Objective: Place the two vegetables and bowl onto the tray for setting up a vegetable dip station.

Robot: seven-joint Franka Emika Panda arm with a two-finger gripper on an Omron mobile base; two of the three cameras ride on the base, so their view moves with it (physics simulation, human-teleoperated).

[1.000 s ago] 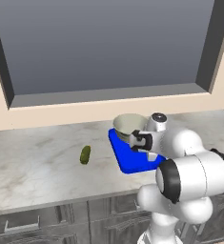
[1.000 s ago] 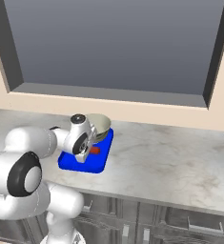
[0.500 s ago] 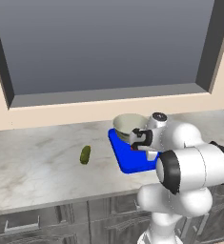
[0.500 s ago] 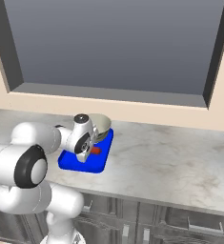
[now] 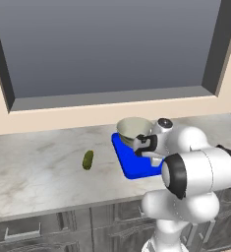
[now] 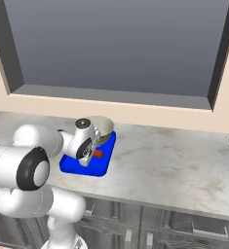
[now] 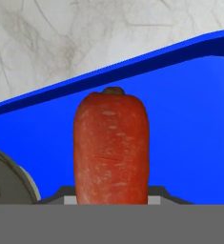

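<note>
Glossy blue tray [image 7: 189, 133], veined marble counter [image 7: 61, 43]

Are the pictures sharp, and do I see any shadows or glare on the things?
Hand view: the orange-red tapered carrot looks close and slightly soft, no glare on the flat bright blue tray. Left base view: even light, a faint shadow beside the short dark green cucumber. Right base view: sharp, no glare.

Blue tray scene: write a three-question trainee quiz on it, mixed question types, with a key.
1. True or false: the cucumber lies on the blue tray.
2. Which item stands at the tray's far end? A) the bowl B) a cup C) a plate
3. Fill in: in the hand view, the gripper holds the ____ over the tray.

Key: 1. False; it lies on the counter, apart from the tray. 2. A. 3. carrot.
</note>
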